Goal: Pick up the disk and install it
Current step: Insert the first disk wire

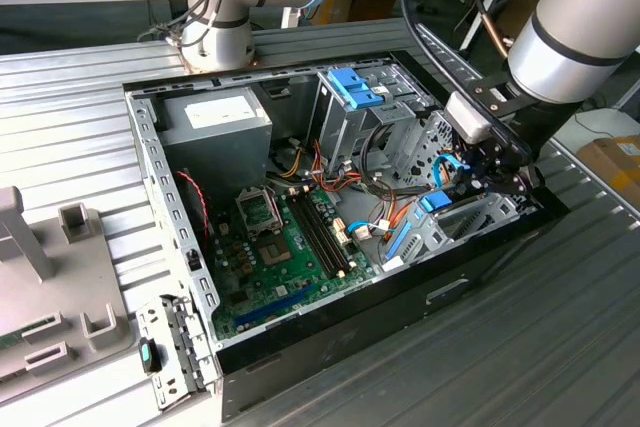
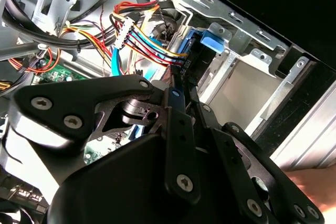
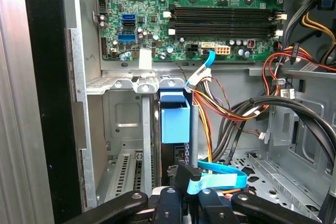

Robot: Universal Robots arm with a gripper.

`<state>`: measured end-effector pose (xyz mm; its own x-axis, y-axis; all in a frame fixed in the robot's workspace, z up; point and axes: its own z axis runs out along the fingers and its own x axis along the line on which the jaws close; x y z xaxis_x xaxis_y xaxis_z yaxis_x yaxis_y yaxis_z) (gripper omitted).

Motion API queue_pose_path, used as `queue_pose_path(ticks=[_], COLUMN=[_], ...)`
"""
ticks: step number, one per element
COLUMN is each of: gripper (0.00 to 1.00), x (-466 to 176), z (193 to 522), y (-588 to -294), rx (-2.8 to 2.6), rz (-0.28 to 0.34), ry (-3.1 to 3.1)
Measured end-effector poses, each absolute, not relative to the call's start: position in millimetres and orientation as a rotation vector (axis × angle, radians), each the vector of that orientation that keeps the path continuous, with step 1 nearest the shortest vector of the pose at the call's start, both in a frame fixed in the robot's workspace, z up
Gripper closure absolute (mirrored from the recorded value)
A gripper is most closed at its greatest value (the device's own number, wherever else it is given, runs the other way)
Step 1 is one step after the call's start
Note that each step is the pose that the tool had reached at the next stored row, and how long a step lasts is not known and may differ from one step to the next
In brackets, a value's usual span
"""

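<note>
Inside the open computer case (image 1: 160,172) on the bench (image 1: 80,97), the disk (image 3: 175,121) stands on edge in the metal drive cage (image 3: 123,129), beside the motherboard (image 3: 184,19). The pincer (image 3: 181,179) sits narrow against the disk's end, though I cannot tell whether it grips it.

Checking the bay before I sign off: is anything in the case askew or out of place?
Nothing looks damaged. The disk stands on edge in the drive cage at the case's front corner, its blue carrier tab up, with the pincer right at it. Loose cable bundles crowd alongside.
</note>
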<state>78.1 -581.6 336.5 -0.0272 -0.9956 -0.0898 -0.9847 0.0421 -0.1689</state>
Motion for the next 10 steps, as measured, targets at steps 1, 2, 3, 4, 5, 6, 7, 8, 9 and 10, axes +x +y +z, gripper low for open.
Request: queue_pose_path(ticks=[1,2,3,4,5,6,7,8,9,10], gripper=[0.84,0.76,0.76,0.76,0.76,0.76,0.76,0.76,0.76,0.76], x=[78.1,78.1,78.1,78.1,78.1,78.1,78.1,78.1,78.1,78.1], z=[336.3,336.2,336.2,336.3,336.8,339.7,341.5,343.6,346.1,349.6], y=[-581.5,-581.6,-581.6,-581.6,-581.6,-581.5,-581.5,-581.6,-581.6,-581.6], rx=[-2.054,-2.054,-2.054,-2.054,-2.054,-2.054,-2.054,-2.054,-2.054,-2.054], rz=[-0.088,-0.088,-0.088,-0.088,-0.088,-0.088,-0.088,-0.088,-0.088,-0.087], ry=[2.127,2.127,2.127,2.127,2.127,2.127,2.127,2.127,2.127,2.127])
